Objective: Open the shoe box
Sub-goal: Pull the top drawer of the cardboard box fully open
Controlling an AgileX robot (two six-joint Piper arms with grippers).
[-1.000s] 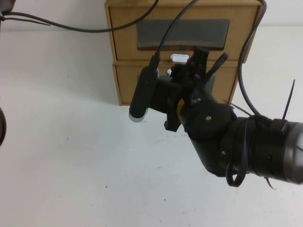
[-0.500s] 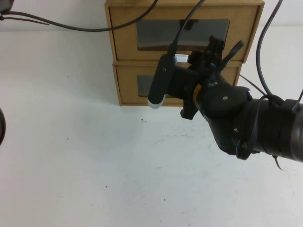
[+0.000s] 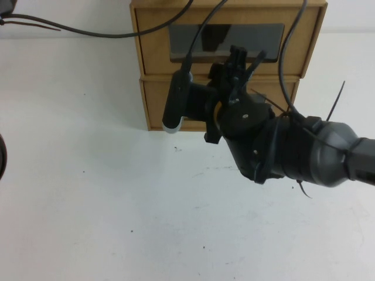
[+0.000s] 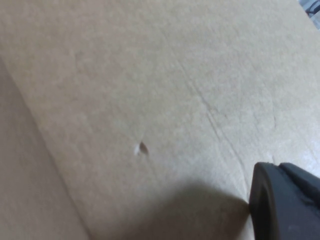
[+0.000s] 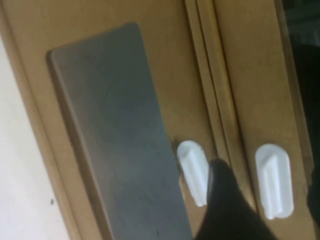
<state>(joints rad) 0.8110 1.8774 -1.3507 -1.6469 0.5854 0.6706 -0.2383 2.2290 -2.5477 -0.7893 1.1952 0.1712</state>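
Two brown cardboard shoe boxes stand stacked at the table's far side, the upper box [image 3: 151, 41] on the lower box [image 3: 153, 108], each with a dark window. In the right wrist view each front carries a white handle: the lower box's handle [image 5: 192, 170] and the upper box's handle [image 5: 274, 180]. My right gripper [image 3: 246, 57] is up against the box fronts, open, and in its wrist view the right gripper [image 5: 267, 192] has one dark finger [image 5: 222, 205] between the two handles and the upper handle between its jaws, untouched. My left gripper [image 4: 287, 202] shows only as a dark piece over a plain beige surface.
Black cables [image 3: 88, 34] trail across the white table [image 3: 88, 205] at the back left and loop over the boxes. The right arm's thick body [image 3: 304, 152] hangs over the table's right half. A dark object [image 3: 2, 155] sits at the left edge.
The right gripper has opened wider, swung right and then back left, and now sits higher against the box fronts. The white handle seen earlier in the high view is now covered.
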